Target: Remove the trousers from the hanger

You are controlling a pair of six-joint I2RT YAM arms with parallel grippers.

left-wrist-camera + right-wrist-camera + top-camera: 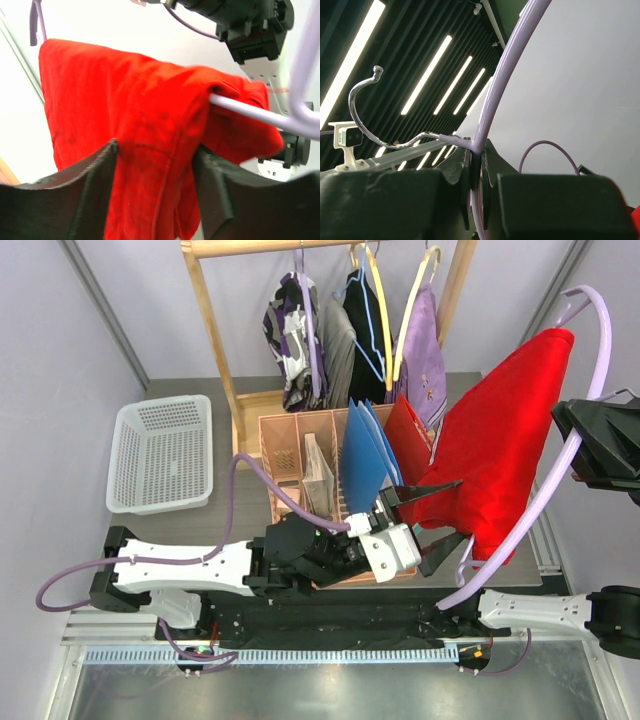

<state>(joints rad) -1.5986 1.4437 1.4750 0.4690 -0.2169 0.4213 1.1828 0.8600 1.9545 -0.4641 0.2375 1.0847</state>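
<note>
The red trousers (pixel 500 440) hang draped over the bar of the lavender hanger (pixel 590 370), held up in the air at the right. My right gripper (pixel 600 450) is shut on the hanger at its neck, seen in the right wrist view (pixel 481 165) just below the metal hook (pixel 367 95). My left gripper (pixel 440 522) is open at the trousers' lower end. In the left wrist view the trousers (pixel 145 125) hang between my spread fingers (pixel 95 185), and the hanger bar (pixel 250 112) runs off to the right. The left gripper (pixel 155 170) has not closed on the fabric.
A white basket (pixel 160 455) sits at the left of the table. A wooden divider box (pixel 300 455) with blue and red folders stands just behind my left gripper. A wooden clothes rail (pixel 215 340) at the back holds several hangers and garments.
</note>
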